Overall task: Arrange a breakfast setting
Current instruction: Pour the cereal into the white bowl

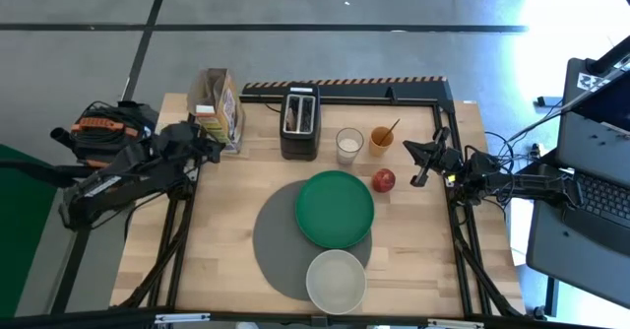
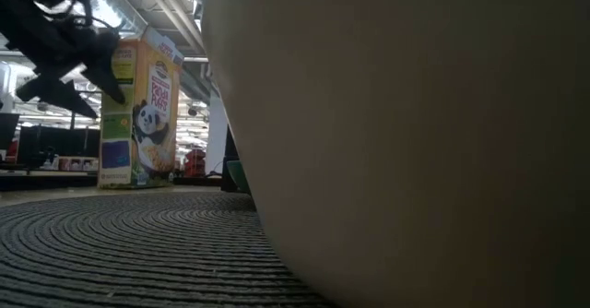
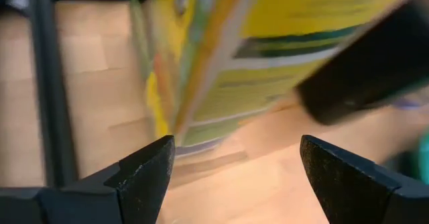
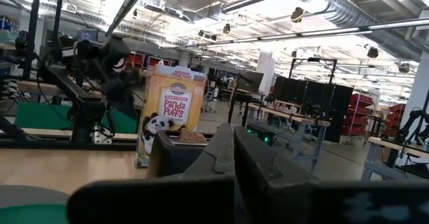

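Observation:
A green plate (image 1: 335, 208) lies on the round grey mat (image 1: 276, 245). A pale bowl (image 1: 336, 280) stands on the mat's near edge and fills the low view (image 2: 406, 142). A red apple (image 1: 384, 179) lies right of the plate. A toast slice (image 4: 191, 137) sticks out of the black toaster (image 1: 300, 122). A thin spoon (image 1: 392, 128) stands in the orange cup (image 1: 380, 139). My left gripper (image 1: 205, 144) is open, its fingers (image 3: 144, 174) just short of the yellow cereal box (image 1: 219, 107). My right gripper (image 1: 417, 164) is shut and empty, right of the apple.
A glass of milk (image 1: 349, 144) stands between the toaster and the orange cup. A black frame rail (image 1: 374, 99) runs along the table's far and right edges. Bare wood lies left of the mat (image 1: 217, 230).

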Available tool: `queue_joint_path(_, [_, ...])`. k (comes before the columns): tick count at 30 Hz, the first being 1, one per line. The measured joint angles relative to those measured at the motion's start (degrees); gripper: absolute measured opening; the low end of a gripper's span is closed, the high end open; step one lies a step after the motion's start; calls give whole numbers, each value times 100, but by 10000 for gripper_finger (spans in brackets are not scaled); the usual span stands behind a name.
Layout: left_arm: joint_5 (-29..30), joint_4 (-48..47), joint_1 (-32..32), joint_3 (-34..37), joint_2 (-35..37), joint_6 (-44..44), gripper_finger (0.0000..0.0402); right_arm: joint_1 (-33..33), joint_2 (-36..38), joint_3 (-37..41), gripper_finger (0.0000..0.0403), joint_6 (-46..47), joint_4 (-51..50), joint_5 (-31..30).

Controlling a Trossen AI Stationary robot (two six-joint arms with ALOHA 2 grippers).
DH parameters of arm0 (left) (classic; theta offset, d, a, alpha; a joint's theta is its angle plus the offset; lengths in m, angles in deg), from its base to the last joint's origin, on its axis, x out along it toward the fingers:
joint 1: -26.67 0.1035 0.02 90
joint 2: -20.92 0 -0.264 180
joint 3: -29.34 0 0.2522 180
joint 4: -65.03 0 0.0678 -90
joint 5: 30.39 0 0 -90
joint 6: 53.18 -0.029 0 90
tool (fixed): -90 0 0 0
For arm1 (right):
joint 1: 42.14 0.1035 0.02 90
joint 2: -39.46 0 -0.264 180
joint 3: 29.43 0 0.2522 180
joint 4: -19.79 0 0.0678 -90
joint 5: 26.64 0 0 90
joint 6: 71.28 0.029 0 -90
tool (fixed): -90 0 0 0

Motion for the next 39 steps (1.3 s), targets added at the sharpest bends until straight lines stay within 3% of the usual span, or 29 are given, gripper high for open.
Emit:
queue_joint_path(10, [187, 493, -192, 5, -740, 64, 318, 0, 0, 0, 0, -48, -39, -2])
queue_joint_path(16, [832, 538, -573, 5, -892, 210, 318, 2, 0, -2, 0, -128, -39, -2])
queue_joint_path(39, [2098, 854, -1766, 5, -1880, 1101, 318, 1, 0, -1, 0, -19, 225, -136])
